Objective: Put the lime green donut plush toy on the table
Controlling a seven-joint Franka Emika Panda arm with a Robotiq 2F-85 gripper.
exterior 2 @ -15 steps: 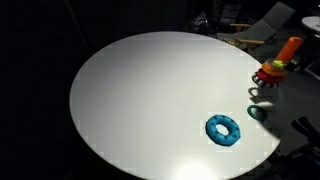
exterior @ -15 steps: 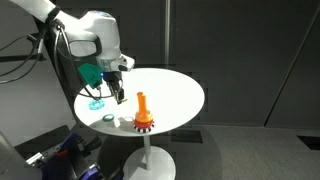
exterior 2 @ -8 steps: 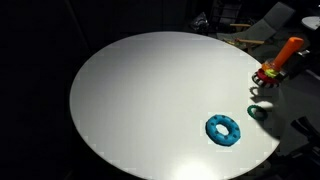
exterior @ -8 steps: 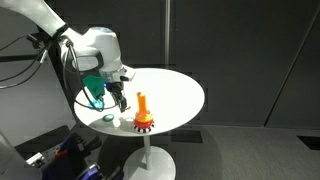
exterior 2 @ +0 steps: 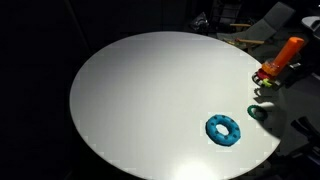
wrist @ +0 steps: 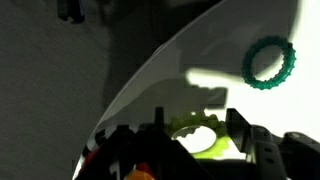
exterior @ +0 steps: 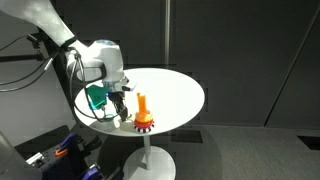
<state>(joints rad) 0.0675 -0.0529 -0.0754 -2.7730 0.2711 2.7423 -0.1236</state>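
Dropped a fair bit over the last second: the tool point(exterior: 119, 110) has come down from above the table edge and slid toward the orange peg, so now it hangs low just beside it. The ring toy hasn't budged in that time, as far as I can see.

Setup is a round white table point(exterior: 175, 92) on a single pedestal, with all the stuff bunched near the edge on the arm's side. There's an orange plastic stacking peg on a toothed red base point(exterior: 142, 112), standing upright in an exterior view. There's also a knobbly teal-blue ring toy point(exterior 2: 224, 130) lying flat a little in from the edge, apart from the peg.

The lime green donut plush toy point(wrist: 205, 137) only shows up properly in the wrist view. It's right by the table edge, brightly lit, sitting in the gap between the two dark fingers point(wrist: 245, 138) of the tool. The fingers are spread apart, one on each side of the donut, and I honestly can't tell if they touch it or just straddle it. The same view has a thin dark green ring further in on the table, well clear of the tool. A sliver of orange shows at the bottom of the picture, just beside the donut.

In one exterior view just a lime green bit of the donut shows by the peg's base, next to the tool.
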